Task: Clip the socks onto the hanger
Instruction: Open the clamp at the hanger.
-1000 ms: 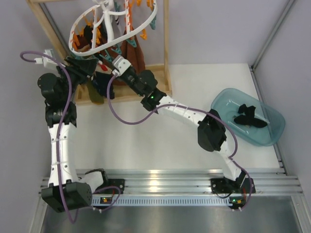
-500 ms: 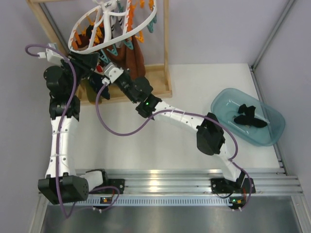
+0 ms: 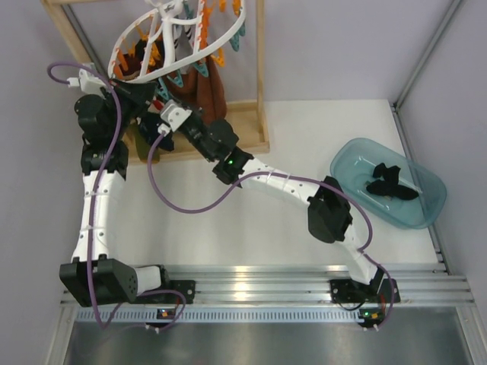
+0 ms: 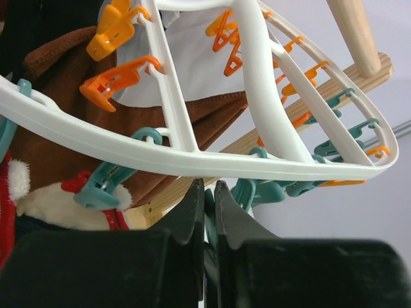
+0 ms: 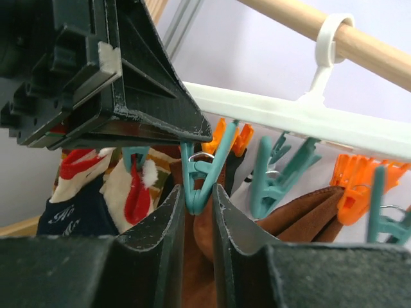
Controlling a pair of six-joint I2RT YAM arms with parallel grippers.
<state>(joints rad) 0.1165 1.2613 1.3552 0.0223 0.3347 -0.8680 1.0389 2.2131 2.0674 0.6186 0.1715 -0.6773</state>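
The round white hanger point(image 3: 169, 34) hangs tilted from the wooden frame, ringed with orange and teal clips. My left gripper point(image 3: 148, 91) reaches up under its rim point(image 4: 192, 160) and is shut on the handle of a teal clip point(image 4: 210, 208). My right gripper point(image 3: 158, 105) sits just beneath it. Its fingers stand close together around the lower tip of that teal clip point(image 5: 198, 186), and rust-brown fabric point(image 5: 215, 231) fills the gap between them. The left gripper's black fingers point(image 5: 160, 109) pinch the clip's top from the side. Black socks point(image 3: 389, 185) lie in the teal bin.
The teal bin point(image 3: 358, 152) stands at the table's right edge. The wooden frame point(image 3: 259, 76) and its rod point(image 5: 359, 45) carry the hanger. Rust-brown cloths point(image 4: 58, 128) and a red-and-white patterned piece point(image 5: 128, 186) hang from other clips, crowding both grippers.
My left arm has moved a little sideways at the hanger's rim and its jaws have closed on a teal clip. The right gripper turned a little under the hanger. The hanger tilted a little.
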